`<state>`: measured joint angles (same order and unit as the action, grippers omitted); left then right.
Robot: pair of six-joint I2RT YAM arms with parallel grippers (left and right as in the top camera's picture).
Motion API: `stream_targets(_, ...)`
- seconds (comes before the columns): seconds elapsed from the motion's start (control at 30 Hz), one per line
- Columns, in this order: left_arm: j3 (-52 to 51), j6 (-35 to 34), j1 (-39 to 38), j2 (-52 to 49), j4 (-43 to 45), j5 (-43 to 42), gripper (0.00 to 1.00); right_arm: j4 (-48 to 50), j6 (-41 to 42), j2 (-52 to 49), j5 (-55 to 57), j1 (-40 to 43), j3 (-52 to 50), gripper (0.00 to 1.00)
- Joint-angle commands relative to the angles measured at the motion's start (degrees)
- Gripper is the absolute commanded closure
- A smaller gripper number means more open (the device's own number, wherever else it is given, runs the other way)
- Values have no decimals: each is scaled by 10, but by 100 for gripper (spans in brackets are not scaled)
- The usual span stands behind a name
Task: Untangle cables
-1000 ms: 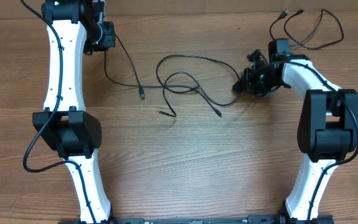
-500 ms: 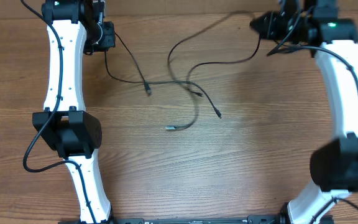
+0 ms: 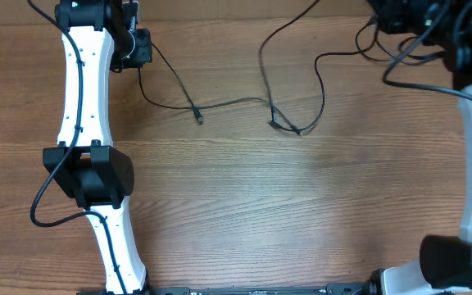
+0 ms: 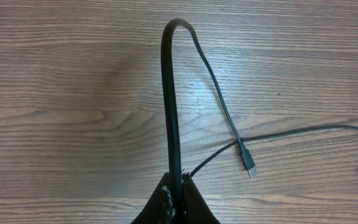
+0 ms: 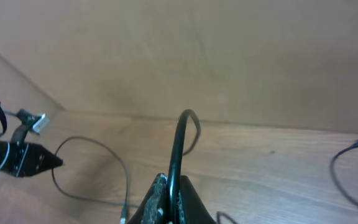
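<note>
The left pincer [image 4: 176, 191] is shut completely, and between its fingertips it holds a thin black cable [image 4: 168, 93]. This cable goes out straight in front of the jaws as a narrow loop and turns over at its far end. It then comes back on the right side of the pincer, where it ends in a small plug [image 4: 248, 167]. The plug hangs above the wooden table [image 4: 55, 74], near the pincer but not touching it. A second strand [image 4: 303, 132] begins just beside the fingertips, on their right, and runs away to the right over the table; I cannot tell if it is one piece with the held cable. In the overhead view this strand goes far from the left pincer to a small tangle [image 3: 277, 123] near the middle of the table. The right pincer [image 5: 169, 190] is also shut completely, on another black cable [image 5: 179, 140], which makes a short loop just in front of its jaws. This pincer stands well apart from the left one, and from it two long strands [image 3: 262, 65] lead to the same tangle. A further cable [image 5: 340, 151] lies on the table to the right of the right pincer.
</note>
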<state>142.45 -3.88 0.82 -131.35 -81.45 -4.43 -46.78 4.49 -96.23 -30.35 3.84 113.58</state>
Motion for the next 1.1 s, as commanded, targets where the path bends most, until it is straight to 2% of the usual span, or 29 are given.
stream_targets(0.0, 1, 13, -2, 14, 0, 2, 96, 9, 15, 41, 7, 9, 13, 96)
stream_targets(0.37, 1, 21, -2, 14, 0, 7, 96, 29, 26, 52, 8, 30, 13, 96)
stream_targets(0.53, 1, 18, -2, 14, 1, 82, 96, 30, 63, 52, 7, 72, 13, 96)
stream_targets(0.63, 1, -45, 0, 14, 1, 142, 96, 26, 88, 52, 7, 105, 13, 96)
stream_targets(0.7, 1, -123, 3, 14, 2, 192, 96, 21, 90, 52, -2, 130, 13, 96)
stream_targets(0.8, 1, -194, 7, 14, 2, 214, 96, 12, 90, 52, -26, 153, 13, 96)
stream_targets(0.93, 1, -247, 12, 14, 3, 213, 96, 7, 90, 52, -48, 165, 13, 96)
stream_targets(1.07, 1, -242, 10, 14, 3, 195, 96, -1, 90, 52, -52, 165, 12, 96)
